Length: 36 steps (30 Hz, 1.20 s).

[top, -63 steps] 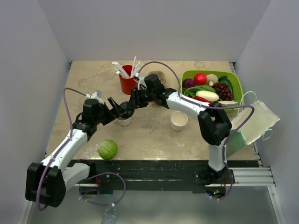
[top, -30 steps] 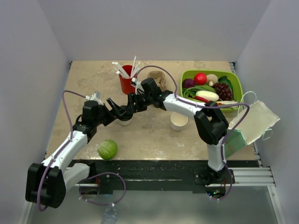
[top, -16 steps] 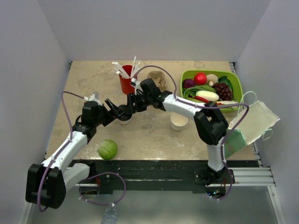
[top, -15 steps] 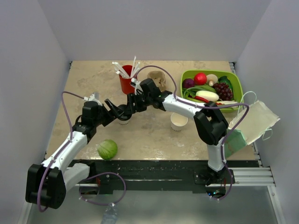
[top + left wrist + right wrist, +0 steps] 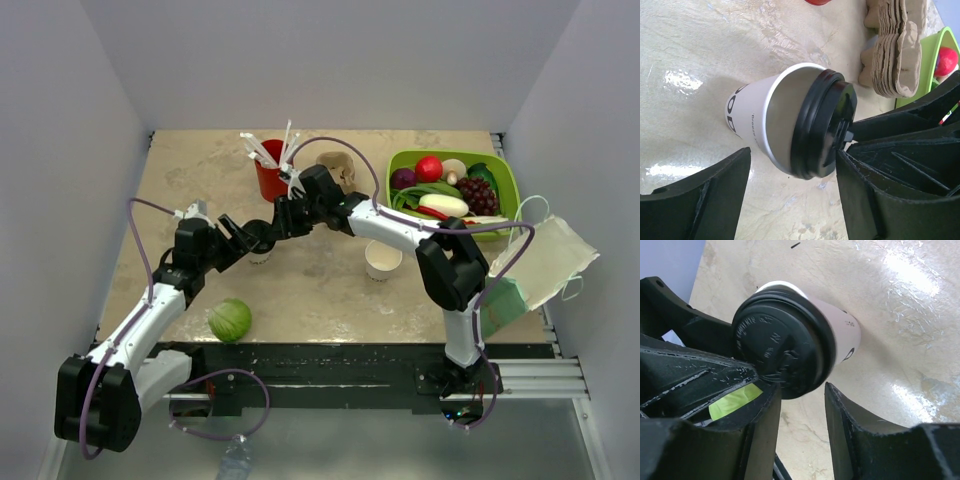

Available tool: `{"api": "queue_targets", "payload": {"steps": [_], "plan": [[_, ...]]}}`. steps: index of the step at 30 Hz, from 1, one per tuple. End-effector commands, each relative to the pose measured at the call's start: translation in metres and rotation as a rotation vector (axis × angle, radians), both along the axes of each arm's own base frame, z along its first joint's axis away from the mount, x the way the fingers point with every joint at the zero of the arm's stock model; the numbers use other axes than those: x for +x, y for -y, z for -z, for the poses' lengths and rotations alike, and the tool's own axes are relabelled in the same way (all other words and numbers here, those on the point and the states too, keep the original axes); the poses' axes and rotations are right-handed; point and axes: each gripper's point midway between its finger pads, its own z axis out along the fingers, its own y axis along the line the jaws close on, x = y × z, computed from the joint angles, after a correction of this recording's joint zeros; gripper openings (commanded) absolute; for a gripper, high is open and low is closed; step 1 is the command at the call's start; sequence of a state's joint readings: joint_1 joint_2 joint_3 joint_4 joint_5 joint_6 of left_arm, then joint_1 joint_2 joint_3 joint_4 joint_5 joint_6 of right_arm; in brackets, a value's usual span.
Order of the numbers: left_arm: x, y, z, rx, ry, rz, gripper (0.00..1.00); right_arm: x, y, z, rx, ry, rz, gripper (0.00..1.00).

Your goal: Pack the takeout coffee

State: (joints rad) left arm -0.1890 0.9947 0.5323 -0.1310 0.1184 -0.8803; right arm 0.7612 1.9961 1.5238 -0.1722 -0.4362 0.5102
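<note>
Step in hand: the grasp on the takeout coffee; nothing is packed yet.
Coffee position: upright on the worktop, left of centre, just in front of the red cup, lid tilted and not seated.
Left gripper: jaws wide, 1 finger on each side of the cup's white wall. A sliver of worktop shows between 1 finger and the cup, so I judge no hold.
Right gripper: jaws partly open, tips at the black lid from the far side. The lid looks to touch 1 finger. Whether it is pinched, I cannot tell.
Crowding: 2 grippers meet at 1 small cup, fingertips close to each other.
Likely destination: my guess is the stack of brown cup carriers behind the right arm, or the pale bag off the worktop's right edge.
Next move calls for: 1 gripper to take a firm, level hold on the cup wall below the lid, and the other to back clear before any lift.
Care needed: a pull on the lid alone could lift it away, and a squeeze too hard could buckle the paper wall.
</note>
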Motion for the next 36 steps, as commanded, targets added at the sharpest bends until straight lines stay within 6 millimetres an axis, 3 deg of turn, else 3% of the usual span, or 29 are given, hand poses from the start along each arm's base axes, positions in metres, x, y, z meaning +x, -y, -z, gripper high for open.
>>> {"api": "queue_targets", "payload": {"steps": [1,9,20,27,36], "plan": [[0.012,-0.004,-0.024,-0.011,0.077,-0.026,0.72,0.004,-0.004,-0.048,0.058,0.067,0.006,0.43],[0.016,-0.010,-0.023,0.004,0.069,-0.046,0.64,0.008,-0.010,-0.050,0.065,0.062,-0.003,0.38],[0.016,-0.020,-0.015,0.020,0.043,-0.089,0.62,0.022,-0.007,-0.042,0.011,0.086,0.054,0.50],[0.015,-0.021,-0.014,0.008,0.049,-0.088,0.61,0.026,-0.018,-0.034,0.043,0.053,0.051,0.57],[0.018,-0.017,-0.013,-0.027,0.054,-0.059,0.58,0.030,-0.031,-0.028,0.073,0.026,0.052,0.45]]}}
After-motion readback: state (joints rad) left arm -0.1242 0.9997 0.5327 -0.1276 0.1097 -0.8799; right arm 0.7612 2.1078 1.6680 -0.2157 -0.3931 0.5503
